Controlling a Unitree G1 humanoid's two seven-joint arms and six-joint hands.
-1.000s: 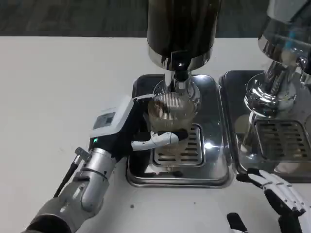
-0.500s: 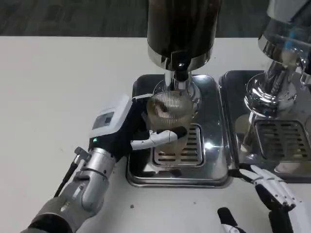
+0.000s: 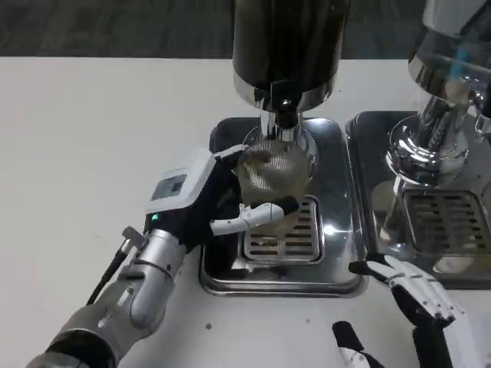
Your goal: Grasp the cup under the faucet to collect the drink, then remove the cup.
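My left hand (image 3: 219, 201) was opening around the cup (image 3: 270, 178) directly under the faucet (image 3: 285, 115), so grasping, filling and removal seemingly remained, while my right hand (image 3: 414, 295) waited spread, holding nothing.

The cup (image 3: 268, 172) is clear with fine ribbing and a brownish tint. The left robot hand (image 3: 219, 203) is white-backed with black and white fingers (image 3: 249, 218). The tray (image 3: 341, 192) is shiny silver with a slotted grate (image 3: 295, 241). The tabletop (image 3: 100, 130) is white.
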